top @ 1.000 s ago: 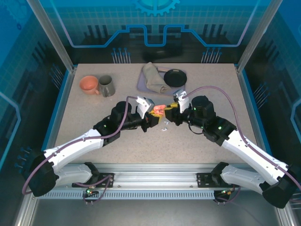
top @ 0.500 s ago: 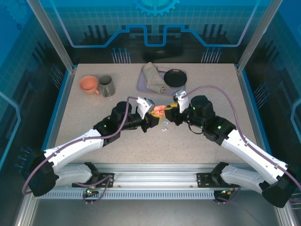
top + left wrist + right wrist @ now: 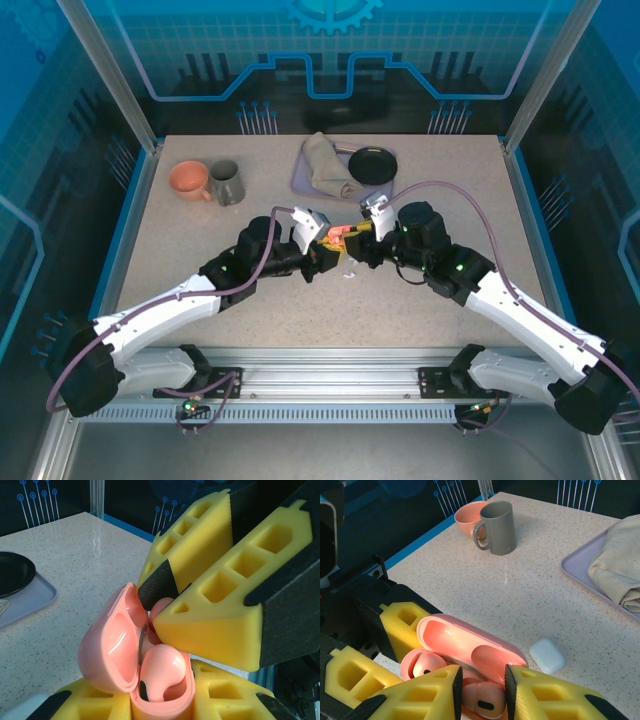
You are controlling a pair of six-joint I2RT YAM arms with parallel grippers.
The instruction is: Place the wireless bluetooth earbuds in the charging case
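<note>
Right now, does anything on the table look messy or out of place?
Nothing is spilled or broken. Only the cloth looks untidy, crumpled on the tray beside a black plate. The orange cup and grey mug stand upright.

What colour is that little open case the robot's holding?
Salmon pink, inside and out; the charging case shows best in the left wrist view.

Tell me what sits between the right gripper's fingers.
A salmon-pink earbud, sitting in the open pink case, in the right wrist view.
</note>
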